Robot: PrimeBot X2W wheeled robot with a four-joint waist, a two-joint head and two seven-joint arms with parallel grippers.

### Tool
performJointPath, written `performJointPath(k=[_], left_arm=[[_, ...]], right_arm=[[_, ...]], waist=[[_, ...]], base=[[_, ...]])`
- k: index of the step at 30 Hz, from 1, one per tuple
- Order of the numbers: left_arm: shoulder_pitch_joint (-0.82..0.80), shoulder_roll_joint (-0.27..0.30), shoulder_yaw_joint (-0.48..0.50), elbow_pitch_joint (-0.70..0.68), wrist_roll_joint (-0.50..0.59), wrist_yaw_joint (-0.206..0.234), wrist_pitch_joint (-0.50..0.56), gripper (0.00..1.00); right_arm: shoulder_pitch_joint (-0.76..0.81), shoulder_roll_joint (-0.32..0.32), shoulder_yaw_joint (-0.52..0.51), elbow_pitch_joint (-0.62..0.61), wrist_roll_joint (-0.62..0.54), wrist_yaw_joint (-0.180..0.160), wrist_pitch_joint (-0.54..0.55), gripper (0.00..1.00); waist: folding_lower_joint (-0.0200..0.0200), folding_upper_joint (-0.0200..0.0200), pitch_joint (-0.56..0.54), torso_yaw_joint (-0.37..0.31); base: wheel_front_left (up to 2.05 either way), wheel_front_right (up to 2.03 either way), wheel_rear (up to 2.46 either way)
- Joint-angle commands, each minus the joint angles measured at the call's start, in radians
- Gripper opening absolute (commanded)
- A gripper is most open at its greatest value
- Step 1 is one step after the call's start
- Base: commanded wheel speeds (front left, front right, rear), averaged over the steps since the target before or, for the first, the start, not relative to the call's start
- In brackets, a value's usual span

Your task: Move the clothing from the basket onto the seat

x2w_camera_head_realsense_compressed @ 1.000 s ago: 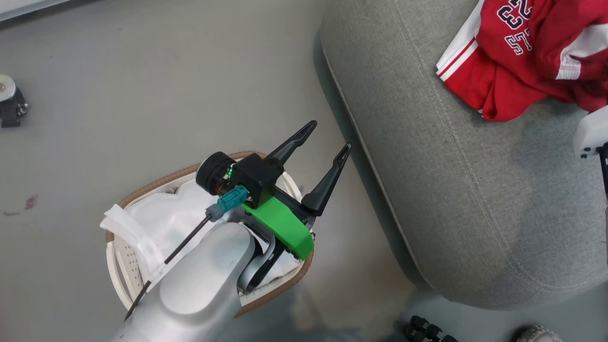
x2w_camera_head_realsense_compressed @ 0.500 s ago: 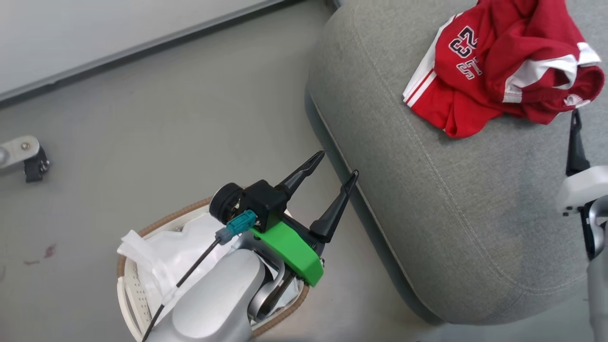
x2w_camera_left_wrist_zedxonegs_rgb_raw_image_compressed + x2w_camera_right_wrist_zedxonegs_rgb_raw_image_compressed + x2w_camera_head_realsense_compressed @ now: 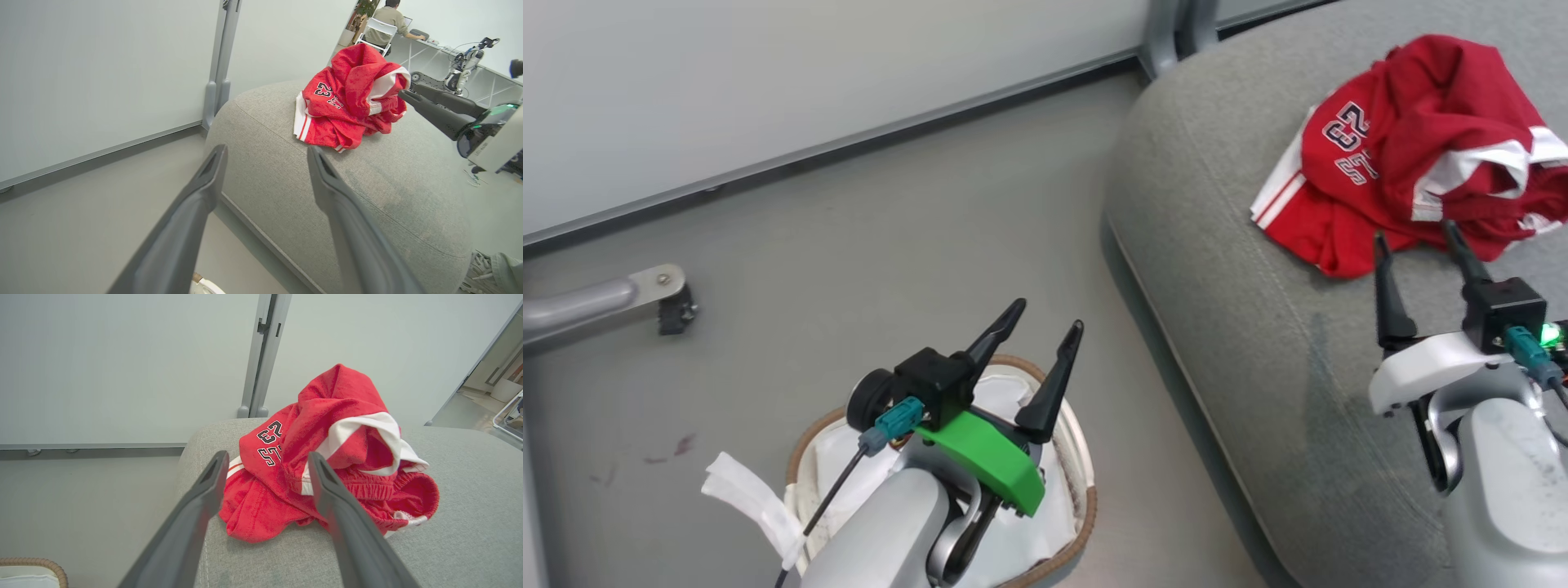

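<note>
The red clothing [image 3: 1413,155] with white trim and the number 23 lies crumpled on the grey seat [image 3: 1258,343], also seen as the clothing [image 3: 351,98] and the clothing [image 3: 322,461]. My right gripper [image 3: 1417,237] is open just short of the pile, holding nothing. My left gripper [image 3: 1045,317] is open and empty above the basket [image 3: 1086,498], whose white liner [image 3: 1021,539] shows no red. In the right wrist view the fingers [image 3: 204,498] frame the pile on the seat [image 3: 449,547]. The left wrist view looks past its fingers [image 3: 196,204] at the seat [image 3: 388,196].
A pale wall with a grey floor rail [image 3: 849,147] runs behind. A metal bracket [image 3: 645,290] juts over the floor at left. A vertical grey post [image 3: 265,355] stands behind the seat. A person at a desk [image 3: 388,20] is far off. A shoe [image 3: 486,269] is beside the seat.
The head camera has tilted up, showing wall and more seat. My right gripper has come up into view near the clothing; the left gripper stays open over the basket.
</note>
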Motion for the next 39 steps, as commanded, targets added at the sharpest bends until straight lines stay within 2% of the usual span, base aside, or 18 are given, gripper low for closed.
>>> performJointPath(k=[1,6,13,23,32,39], left_arm=[[0.019,0.002,0.019,0.007,0.022,-0.004,0.0,1.0],[0.07,-0.008,0.126,0.023,0.083,-0.004,0.0,1.0],[0.143,-0.027,0.327,0.044,0.183,0.0,0.0,1.0],[0.219,-0.048,0.565,0.059,0.295,0.017,0.0,1.0],[0.311,-0.056,0.682,0.055,0.339,0.018,0.0,1.0],[0.38,-0.056,0.692,0.052,0.264,0.012,0.0,1.0]], right_arm=[[0.02,0.009,0.013,-0.005,0.01,-0.001,0.0,1.0],[0.034,0.043,0.05,-0.012,0.054,-0.001,0.0,1.0],[0.043,0.063,0.093,0.002,0.058,-0.001,0.0,1.0],[0.068,0.066,0.096,0.007,0.116,-0.001,0.0,1.0],[0.151,0.067,0.113,0.02,0.151,-0.001,0.0,1.0],[0.218,0.067,0.118,0.027,0.17,-0.001,0.0,1.0]], waist=[[0.0,0.0,-0.04,0.07],[0.0,0.0,-0.062,0.153],[0.0,0.0,-0.084,0.245],[0.0,0.0,-0.101,0.315],[0.0,0.0,-0.143,0.318],[0.0,0.0,-0.173,0.32]], base=[[0.0,0.0,0.0],[0.0,0.0,0.0],[0.0,0.0,0.0],[0.0,0.0,0.0],[0.0,0.0,0.0],[0.0,0.0,0.0]])
